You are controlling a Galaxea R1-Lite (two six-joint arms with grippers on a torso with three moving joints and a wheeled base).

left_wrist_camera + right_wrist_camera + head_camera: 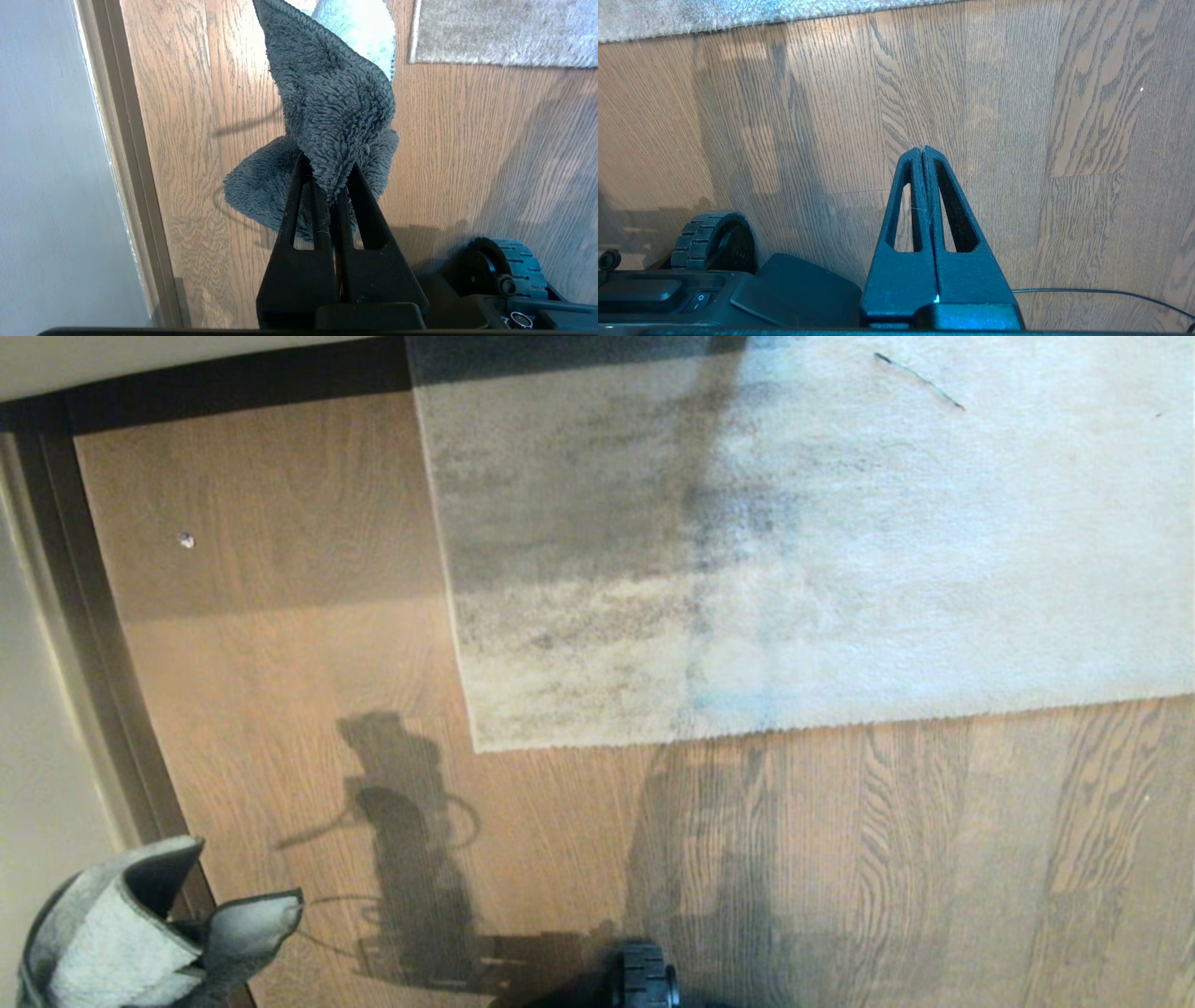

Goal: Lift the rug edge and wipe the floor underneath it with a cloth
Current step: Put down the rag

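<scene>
grey cloth (327, 107) was clamped in the left gripper (329, 179) above the floor (840, 859); right gripper (923, 149) was closed, empty. rug edge (747, 728) lay flat. no legible writing.

The floor (280, 691) is brown wood with wavy dark lines. A dark strip (103, 644) runs along the pale wall (37, 784). Sunlight makes dark shadows. A tiny speck (187, 539), maybe a crumb, lies there.
</scene>
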